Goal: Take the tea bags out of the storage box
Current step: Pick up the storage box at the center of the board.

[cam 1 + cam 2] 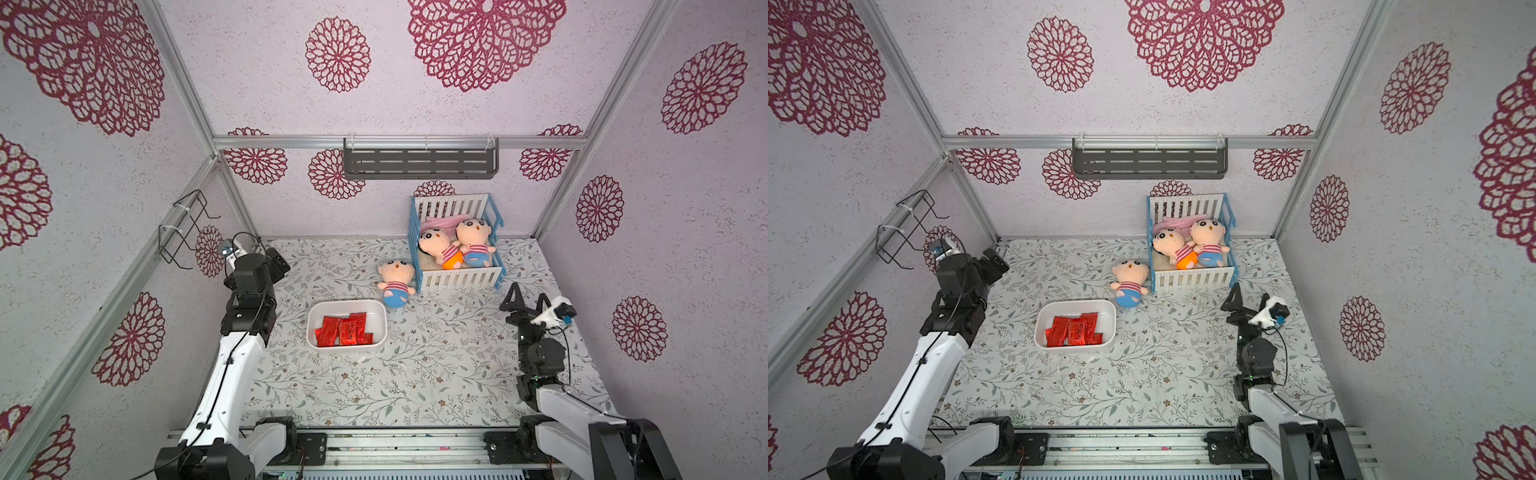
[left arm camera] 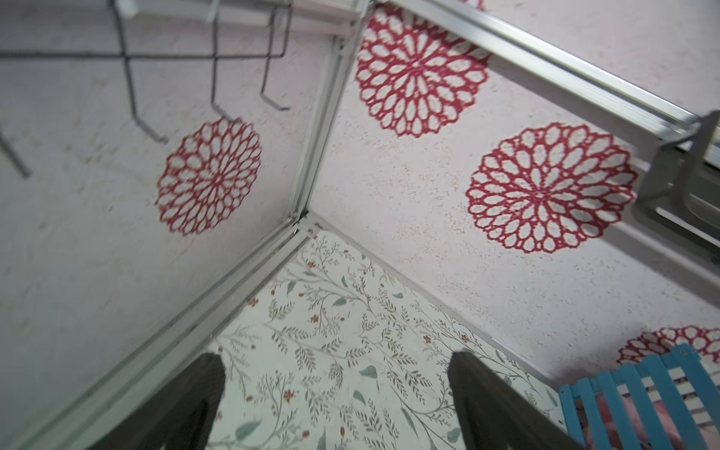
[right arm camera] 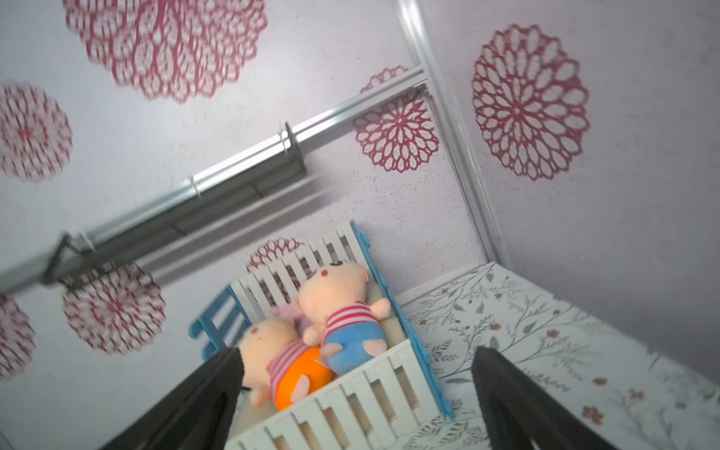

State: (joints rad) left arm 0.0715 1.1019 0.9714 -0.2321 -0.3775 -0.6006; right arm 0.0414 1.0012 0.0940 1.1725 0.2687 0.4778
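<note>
The storage box is a shallow white tub standing left of centre on the floral table. Inside it lie the tea bags, several red foil sachets overlapping in a heap. My left gripper hovers open by the far left corner, behind and left of the box, with only tablecloth between its fingers. Over at the right, my right gripper stands open and empty, pointing at the crib. Neither wrist view shows the box.
A blue-and-white toy crib with two plush dolls stands at the back right. A third doll lies just behind the box's right corner. A grey shelf hangs on the back wall, a wire rack on the left wall.
</note>
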